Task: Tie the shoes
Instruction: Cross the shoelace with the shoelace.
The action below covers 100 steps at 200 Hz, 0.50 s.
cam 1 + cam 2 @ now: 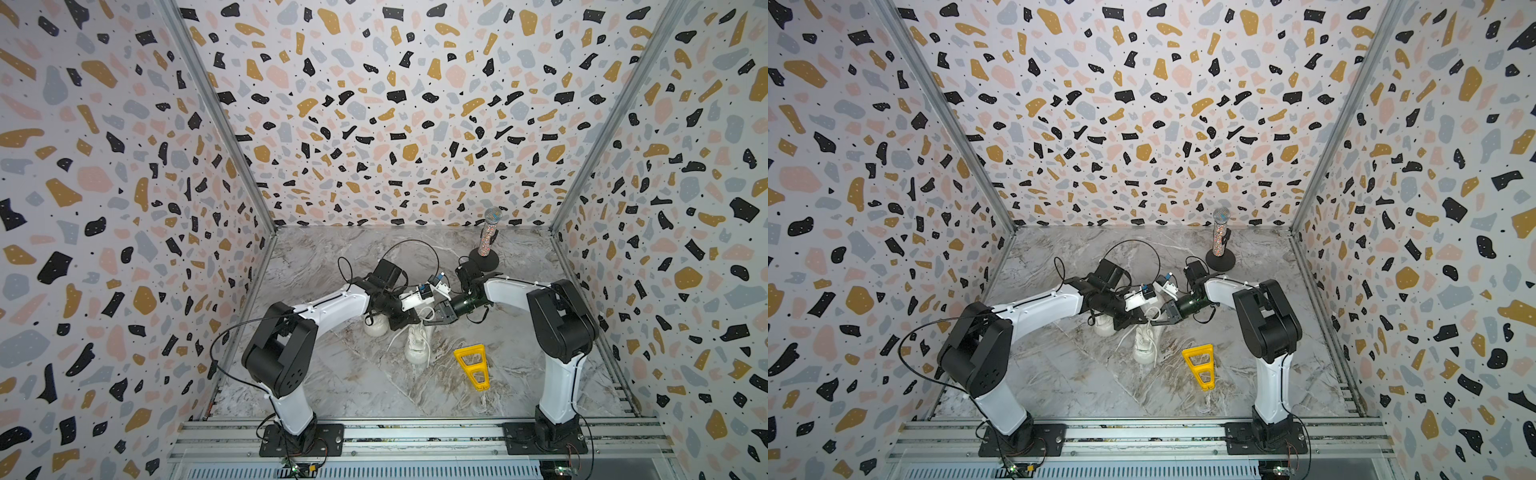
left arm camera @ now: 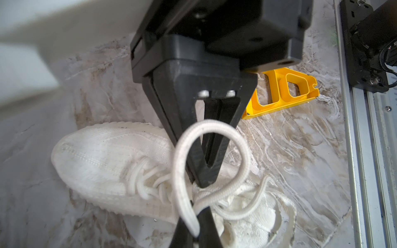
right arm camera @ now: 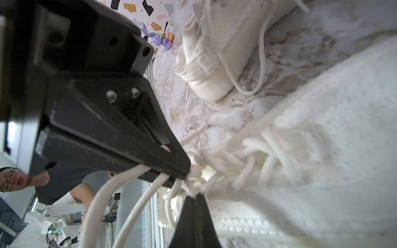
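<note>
Two white shoes lie mid-table in both top views: one (image 1: 417,349) (image 1: 1144,349) under the grippers, the other (image 1: 376,328) (image 1: 1104,326) to its left, partly hidden by the left arm. My left gripper (image 2: 192,214) (image 1: 409,320) is shut on a white lace loop (image 2: 242,154) of the nearer shoe (image 2: 103,163). That loop stands in front of my right gripper (image 2: 204,182). My right gripper (image 3: 194,195) (image 1: 434,318) is shut on lace at the knot over the shoe's (image 3: 322,150) eyelets. The second shoe (image 3: 206,64) lies apart with loose laces.
A yellow triangular frame (image 1: 471,365) (image 2: 283,92) lies on the marble table right of the shoes. A glittery microphone on a black stand (image 1: 488,239) is at the back right. A small purple toy (image 3: 161,40) sits by the wall. Aluminium rails (image 1: 415,434) bound the front.
</note>
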Tool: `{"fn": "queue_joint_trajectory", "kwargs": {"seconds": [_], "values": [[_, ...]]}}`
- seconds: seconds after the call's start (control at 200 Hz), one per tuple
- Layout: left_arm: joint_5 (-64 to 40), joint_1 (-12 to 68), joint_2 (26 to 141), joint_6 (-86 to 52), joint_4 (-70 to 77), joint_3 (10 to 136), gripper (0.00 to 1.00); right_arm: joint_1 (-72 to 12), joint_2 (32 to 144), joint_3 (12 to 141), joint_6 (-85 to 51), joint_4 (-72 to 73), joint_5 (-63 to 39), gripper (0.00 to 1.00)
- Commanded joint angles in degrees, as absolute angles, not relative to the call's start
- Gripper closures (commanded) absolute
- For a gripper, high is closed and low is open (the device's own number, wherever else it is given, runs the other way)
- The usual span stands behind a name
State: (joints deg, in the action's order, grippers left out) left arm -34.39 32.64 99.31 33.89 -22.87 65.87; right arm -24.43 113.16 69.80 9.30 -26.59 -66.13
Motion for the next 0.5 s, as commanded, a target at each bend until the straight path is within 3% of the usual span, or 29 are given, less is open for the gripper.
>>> {"fn": "queue_joint_trajectory", "kwargs": {"seconds": [0.0, 0.225, 0.496], "values": [[-35.95, 32.66, 97.42, 34.53, -23.44, 65.3, 1.0, -23.67, 110.57, 71.51, 11.24, -29.23, -64.31, 1.0], [-36.46, 32.63, 97.78, 33.76, -23.46, 65.52, 1.0, -23.77, 110.57, 71.37, 11.25, -28.85, -67.06, 1.0], [-36.91, 32.69, 98.0, 33.4, -23.42, 65.74, 1.0, -23.97, 111.09, 71.24, 10.91, -28.48, -68.64, 0.88]]}}
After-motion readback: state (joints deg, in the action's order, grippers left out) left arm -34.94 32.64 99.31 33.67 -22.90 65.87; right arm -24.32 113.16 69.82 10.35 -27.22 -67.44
